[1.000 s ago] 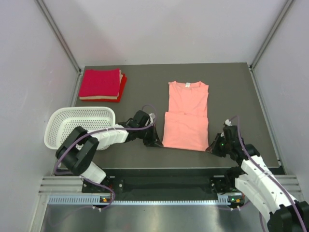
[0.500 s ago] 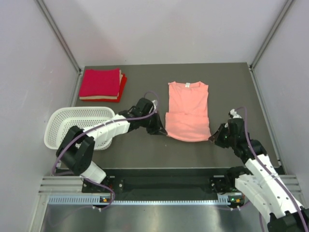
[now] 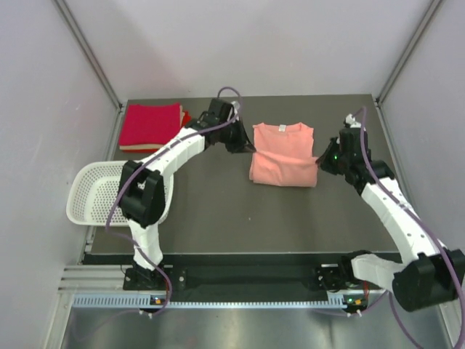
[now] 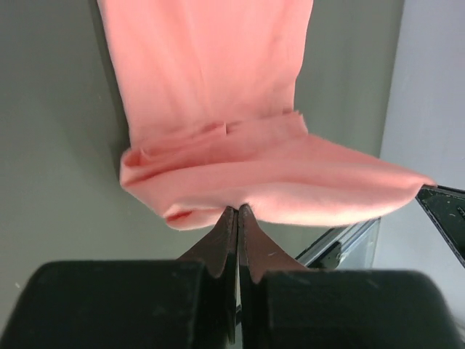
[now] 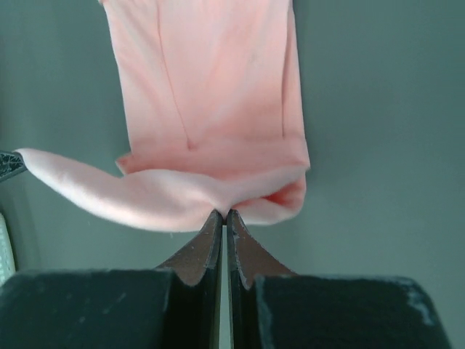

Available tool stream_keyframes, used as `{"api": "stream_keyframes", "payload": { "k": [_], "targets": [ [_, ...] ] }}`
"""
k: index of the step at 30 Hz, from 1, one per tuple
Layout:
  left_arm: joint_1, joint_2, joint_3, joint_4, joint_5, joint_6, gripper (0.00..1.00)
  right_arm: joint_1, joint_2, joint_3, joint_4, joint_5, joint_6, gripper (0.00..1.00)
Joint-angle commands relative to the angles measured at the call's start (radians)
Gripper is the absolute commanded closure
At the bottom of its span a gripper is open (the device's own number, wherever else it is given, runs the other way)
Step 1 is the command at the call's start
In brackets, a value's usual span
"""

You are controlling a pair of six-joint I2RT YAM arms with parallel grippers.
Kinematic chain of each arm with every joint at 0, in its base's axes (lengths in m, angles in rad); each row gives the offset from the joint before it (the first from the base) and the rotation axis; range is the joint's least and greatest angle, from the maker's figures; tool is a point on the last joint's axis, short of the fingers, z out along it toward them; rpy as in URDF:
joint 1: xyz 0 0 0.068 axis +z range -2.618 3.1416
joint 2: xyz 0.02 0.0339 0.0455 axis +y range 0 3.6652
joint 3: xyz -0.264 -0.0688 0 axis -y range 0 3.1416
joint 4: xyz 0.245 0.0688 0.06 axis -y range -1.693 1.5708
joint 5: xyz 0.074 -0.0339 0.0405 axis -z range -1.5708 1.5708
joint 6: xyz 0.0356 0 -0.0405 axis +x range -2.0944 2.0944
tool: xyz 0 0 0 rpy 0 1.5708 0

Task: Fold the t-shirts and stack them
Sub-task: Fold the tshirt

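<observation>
The soft, smooth salmon-pink cloth t-shirt (image 3: pixel 283 161) lies at the far middle of the matte dark-grey table (image 3: pixel 240 218), its lower half doubled over in a loose, rounded fold; the left gripper (image 4: pixel 237 212) has its dark fingers pressed together on the fold's left corner; the right gripper (image 5: pixel 224 214) pinches the right corner likewise; flat, square-folded crimson t-shirts (image 3: pixel 150 125) are stacked at the far left corner; the white perforated plastic basket (image 3: pixel 91 196) sits near left, its inside partly hidden by the left arm.
</observation>
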Motion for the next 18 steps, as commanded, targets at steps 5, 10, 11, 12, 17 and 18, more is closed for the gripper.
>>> {"api": "stream_keyframes", "payload": {
  "k": [5, 10, 11, 12, 17, 18],
  "targets": [
    [0.120, 0.232, 0.331, 0.104, 0.193, -0.008, 1.00, -0.093, 0.263, 0.215, 0.195, -0.027, -0.074, 1.00],
    [0.160, 0.380, 0.439, 0.324, 0.302, -0.091, 1.00, -0.142, 0.392, 0.269, 0.322, -0.135, -0.075, 1.00],
    [0.161, 0.403, 0.456, 0.347, 0.311, -0.115, 1.00, -0.158, 0.432, 0.273, 0.351, -0.152, -0.075, 1.00],
    [0.166, 0.428, 0.469, 0.414, 0.325, -0.132, 1.00, -0.162, 0.452, 0.284, 0.394, -0.182, -0.077, 1.00],
    [0.183, 0.609, 0.610, 0.536, 0.362, -0.212, 1.00, -0.185, 0.594, 0.351, 0.470, -0.233, -0.091, 1.00],
    [0.189, 0.630, 0.632, 0.544, 0.348, -0.220, 1.00, -0.190, 0.613, 0.361, 0.480, -0.242, -0.097, 1.00]
  ]
}}
